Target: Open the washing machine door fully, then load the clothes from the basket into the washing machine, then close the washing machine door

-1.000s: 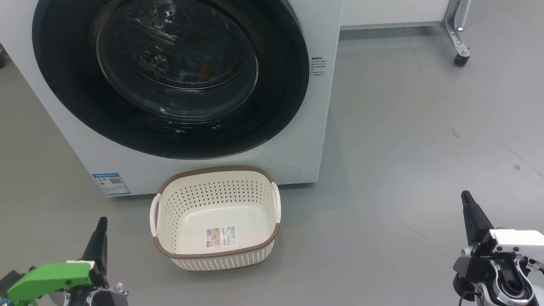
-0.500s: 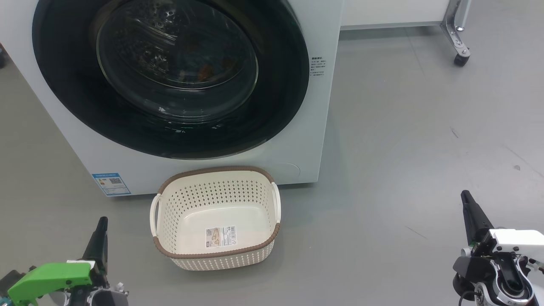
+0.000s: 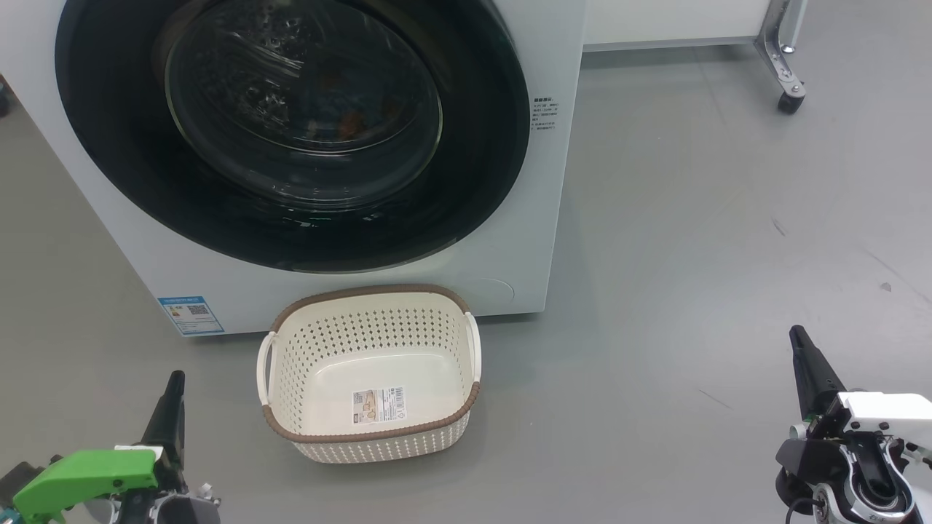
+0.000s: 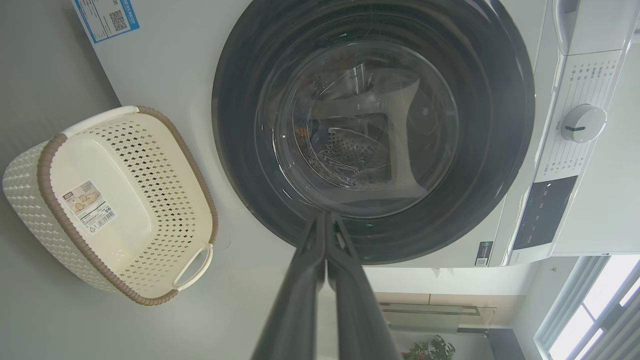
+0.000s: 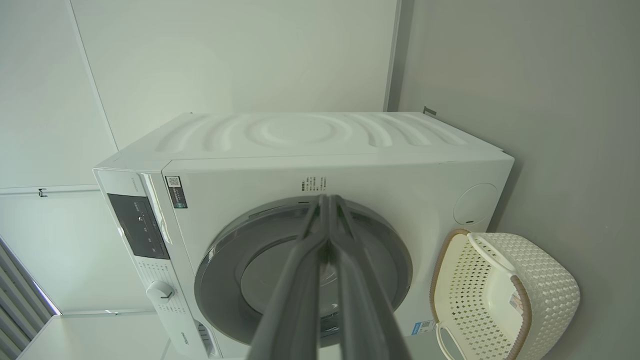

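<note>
Left gripper [image 3: 175,382]: jaws pressed together, grasping nothing, at 8 o'clock of basket [image 3: 378,450], apart from it. Right gripper [image 3: 799,336]: jaws likewise clenched, touching nothing, at 3 o'clock of basket, well apart. Washing machine door [image 3: 291,233]: closed against washing machine [image 3: 557,204]; clothes [image 3: 352,125] faint orange-brown behind porthole. Basket at 6 o'clock of door, barcode sticker [image 3: 378,404] inside. Blue label [image 3: 190,314] with QR code at 7 o'clock, print too small to read. Small printed lines [image 3: 545,116] at 3 o'clock, illegible.
</note>
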Controlling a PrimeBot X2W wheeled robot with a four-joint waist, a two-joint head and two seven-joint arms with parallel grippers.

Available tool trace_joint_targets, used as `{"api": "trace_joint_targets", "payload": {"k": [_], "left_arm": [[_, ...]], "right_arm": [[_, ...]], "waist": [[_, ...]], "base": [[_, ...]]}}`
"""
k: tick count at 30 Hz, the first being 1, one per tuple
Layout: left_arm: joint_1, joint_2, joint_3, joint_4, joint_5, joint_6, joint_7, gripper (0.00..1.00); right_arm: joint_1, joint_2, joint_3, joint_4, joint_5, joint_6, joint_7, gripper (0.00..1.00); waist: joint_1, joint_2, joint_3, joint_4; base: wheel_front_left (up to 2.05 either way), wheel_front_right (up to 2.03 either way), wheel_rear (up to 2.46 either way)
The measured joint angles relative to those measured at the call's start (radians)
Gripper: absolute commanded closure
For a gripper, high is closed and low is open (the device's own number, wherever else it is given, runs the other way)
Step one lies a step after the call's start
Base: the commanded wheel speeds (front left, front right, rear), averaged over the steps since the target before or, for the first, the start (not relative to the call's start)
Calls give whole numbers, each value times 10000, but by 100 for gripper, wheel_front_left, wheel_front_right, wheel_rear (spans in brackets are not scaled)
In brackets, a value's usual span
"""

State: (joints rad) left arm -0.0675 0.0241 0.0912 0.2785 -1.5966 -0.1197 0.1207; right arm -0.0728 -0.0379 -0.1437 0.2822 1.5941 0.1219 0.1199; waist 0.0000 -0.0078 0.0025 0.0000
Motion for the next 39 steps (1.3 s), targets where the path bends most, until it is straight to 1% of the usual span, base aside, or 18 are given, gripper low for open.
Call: {"api": "trace_joint_targets", "payload": {"k": [39], "left_arm": [[0, 0, -12, -10, -46, 0, -2, 100]], "right_arm": [[0, 0, 19, -10, 63, 0, -2, 100]], "waist": [[0, 0, 0, 0]], "base": [[0, 0, 0]]}}
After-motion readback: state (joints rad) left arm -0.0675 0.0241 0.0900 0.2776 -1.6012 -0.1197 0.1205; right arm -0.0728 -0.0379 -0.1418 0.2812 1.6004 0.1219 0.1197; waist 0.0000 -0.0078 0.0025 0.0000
